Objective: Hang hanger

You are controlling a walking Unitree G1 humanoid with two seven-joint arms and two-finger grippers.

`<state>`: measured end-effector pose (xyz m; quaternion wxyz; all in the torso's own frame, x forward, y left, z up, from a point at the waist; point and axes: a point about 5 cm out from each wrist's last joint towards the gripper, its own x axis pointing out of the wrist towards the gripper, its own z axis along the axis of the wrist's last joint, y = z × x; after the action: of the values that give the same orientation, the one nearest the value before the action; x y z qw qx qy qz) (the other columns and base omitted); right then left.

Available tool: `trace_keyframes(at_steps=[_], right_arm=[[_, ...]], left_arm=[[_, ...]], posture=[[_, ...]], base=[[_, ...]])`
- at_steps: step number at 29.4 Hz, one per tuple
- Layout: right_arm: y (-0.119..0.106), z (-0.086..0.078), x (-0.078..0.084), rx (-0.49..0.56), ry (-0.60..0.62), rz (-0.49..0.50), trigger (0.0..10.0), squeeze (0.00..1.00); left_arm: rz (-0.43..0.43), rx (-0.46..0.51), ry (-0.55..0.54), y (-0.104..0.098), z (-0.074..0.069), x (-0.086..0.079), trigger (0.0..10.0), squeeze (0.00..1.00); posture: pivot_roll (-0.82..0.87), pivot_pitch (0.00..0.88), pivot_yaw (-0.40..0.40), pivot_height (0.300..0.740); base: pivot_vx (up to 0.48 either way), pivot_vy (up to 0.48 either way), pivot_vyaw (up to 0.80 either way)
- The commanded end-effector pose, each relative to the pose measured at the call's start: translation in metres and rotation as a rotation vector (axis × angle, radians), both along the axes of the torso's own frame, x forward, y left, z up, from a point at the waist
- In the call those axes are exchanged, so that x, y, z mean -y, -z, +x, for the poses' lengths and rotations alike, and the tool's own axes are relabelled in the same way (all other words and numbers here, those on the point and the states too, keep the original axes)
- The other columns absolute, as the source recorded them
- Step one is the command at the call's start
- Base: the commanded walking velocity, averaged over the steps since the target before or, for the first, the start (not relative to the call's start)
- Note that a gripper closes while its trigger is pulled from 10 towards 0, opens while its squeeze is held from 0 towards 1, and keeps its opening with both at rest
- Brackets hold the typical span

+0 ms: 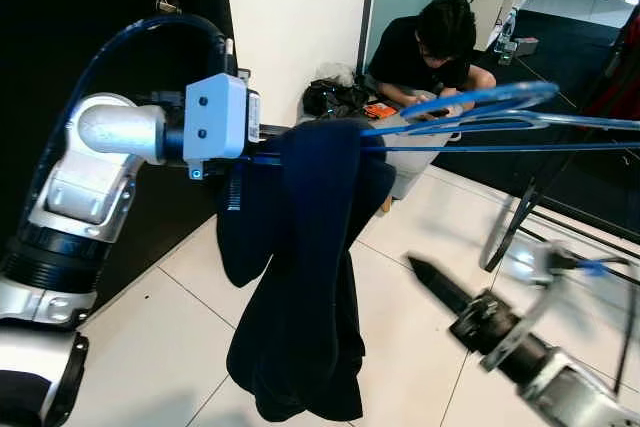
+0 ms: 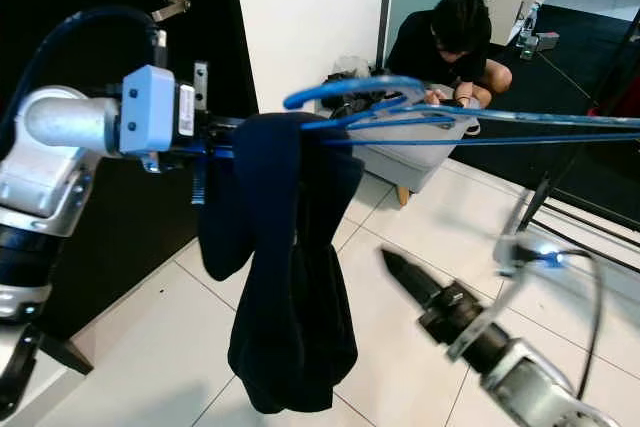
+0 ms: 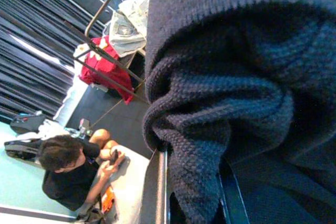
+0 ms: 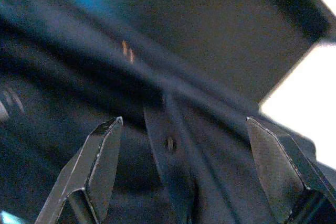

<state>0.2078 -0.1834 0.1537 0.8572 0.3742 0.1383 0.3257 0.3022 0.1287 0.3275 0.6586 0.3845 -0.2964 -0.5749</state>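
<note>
Dark navy knit (image 3: 226,103) sits right up against the left wrist cam; chunky ribbed weave, bunched into a fold, so prob a sweater or cardigan. From the head cams it's draped over a blue hanger (image 1: 470,117) held out in front of the robot at roughly chest height, well above the white tiled floor (image 1: 400,237); most of the cloth hangs in one long clump (image 2: 290,317) on the left side of the hanger, not spread evenly.

Left gripper (image 1: 262,133) is at the hanger's left end, buried under the knit — can't tell if its fingers are clamped or not, the fabric hides them. Right gripper (image 4: 197,166) has its fingers spread wide apart w/ nothing between them; its cam is looking at something dark and blurry. From the head view the right arm (image 2: 450,317) sits low, below the hanger.

Handling-wise, imo: hanger looks thin and stiff but light, prob plastic or coated wire; the knit is soft, floppy and the heavier bit, so the load is lopsided and could slide off if tilted. Best hold is the bare blue frame near the hook end (image 2: 340,92), not the cloth — keep it level.

Person (image 1: 430,47) crouches on the floor in the background, well apart; a garment rack (image 3: 105,51) w/ something red shows further back.
</note>
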Motion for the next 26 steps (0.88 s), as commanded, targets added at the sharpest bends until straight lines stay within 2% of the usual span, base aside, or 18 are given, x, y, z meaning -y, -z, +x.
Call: trace_keyframes(at_steps=[1, 5, 6, 8, 10, 12, 15, 16, 17, 18, 19, 20, 22, 23, 26], right_arm=[[-0.003, -0.001, 0.001, 0.002, -0.006, -0.021, 10.0, 0.00], [-0.008, 0.001, 0.003, 0.006, 0.002, -0.007, 10.0, 0.00], [-0.009, 0.002, -0.002, 0.001, -0.019, -0.016, 10.0, 0.00], [-0.009, 0.002, -0.002, 0.001, -0.019, -0.016, 10.0, 0.00], [-0.005, 0.005, -0.013, -0.029, -0.056, -0.095, 10.0, 0.00], [-0.002, 0.006, -0.016, -0.042, -0.061, -0.131, 10.0, 0.00], [0.001, 0.008, -0.016, -0.059, -0.060, -0.177, 10.0, 0.00], [0.006, 0.008, -0.016, -0.078, -0.066, -0.239, 10.0, 0.00], [0.006, 0.008, -0.016, -0.078, -0.066, -0.239, 10.0, 0.00], [0.011, 0.009, -0.015, -0.093, -0.063, -0.307, 10.0, 0.00], [0.011, 0.009, -0.015, -0.093, -0.063, -0.307, 10.0, 0.00], [0.015, 0.012, -0.012, -0.105, -0.036, -0.364, 1.7, 0.00], [0.017, 0.014, -0.010, -0.112, -0.015, -0.396, 1.7, 0.00], [0.017, 0.018, -0.008, -0.113, 0.013, -0.408, 0.0, 0.00], [0.016, 0.022, -0.005, -0.111, 0.053, -0.410, 0.0, 0.00]], left_arm=[[-0.019, 0.043, 0.014, -0.010, -0.001, 0.002, 10.0, 0.00], [-0.028, 0.050, 0.031, -0.012, -0.002, 0.003, 10.0, 0.00], [-0.031, 0.056, 0.040, -0.013, -0.002, 0.005, 10.0, 0.00], [-0.031, 0.056, 0.040, -0.013, -0.002, 0.005, 10.0, 0.00], [-0.034, 0.067, 0.051, -0.015, -0.003, 0.007, 10.0, 0.00], [-0.035, 0.070, 0.053, -0.015, -0.003, 0.007, 10.0, 0.00], [-0.036, 0.073, 0.055, -0.015, -0.003, 0.008, 10.0, 0.00], [-0.038, 0.076, 0.056, -0.016, -0.003, 0.008, 10.0, 0.00], [-0.038, 0.076, 0.056, -0.016, -0.003, 0.008, 10.0, 0.00], [-0.040, 0.080, 0.058, -0.018, -0.003, 0.008, 10.0, 0.00], [-0.040, 0.080, 0.058, -0.018, -0.003, 0.008, 10.0, 0.00], [-0.043, 0.084, 0.061, -0.018, -0.003, 0.008, 10.0, 0.00], [-0.045, 0.087, 0.063, -0.019, -0.003, 0.009, 10.0, 0.00], [-0.047, 0.089, 0.064, -0.019, -0.003, 0.009, 10.0, 0.00], [-0.038, 0.094, 0.057, -0.018, -0.002, 0.007, 10.0, 0.00]], posture=[[0.01, 0.033, 0.029, 0.740], [0.01, 0.033, 0.030, 0.740], [0.02, 0.034, 0.030, 0.740], [0.02, 0.034, 0.030, 0.740], [0.02, 0.035, 0.030, 0.740], [0.02, 0.035, 0.030, 0.740], [0.02, 0.035, 0.031, 0.740], [0.02, 0.035, 0.030, 0.740], [0.02, 0.035, 0.030, 0.740], [0.02, 0.035, 0.030, 0.740], [0.02, 0.035, 0.030, 0.740], [0.02, 0.035, 0.030, 0.740], [0.02, 0.035, 0.030, 0.740], [0.02, 0.033, 0.030, 0.740], [0.02, 0.033, 0.032, 0.740]], base=[[0.000, 0.000, 0.00], [0.000, 0.000, 0.00], [0.000, 0.000, 0.00], [0.000, 0.000, 0.00], [0.000, 0.000, 0.00], [0.000, 0.000, 0.00], [0.000, 0.000, 0.00], [0.000, 0.000, 0.00], [0.000, 0.000, 0.00], [0.000, 0.000, 0.00], [0.000, 0.000, 0.00], [0.000, 0.000, 0.00], [0.000, 0.000, 0.00], [0.000, 0.000, 0.00], [0.000, 0.000, 0.00]])
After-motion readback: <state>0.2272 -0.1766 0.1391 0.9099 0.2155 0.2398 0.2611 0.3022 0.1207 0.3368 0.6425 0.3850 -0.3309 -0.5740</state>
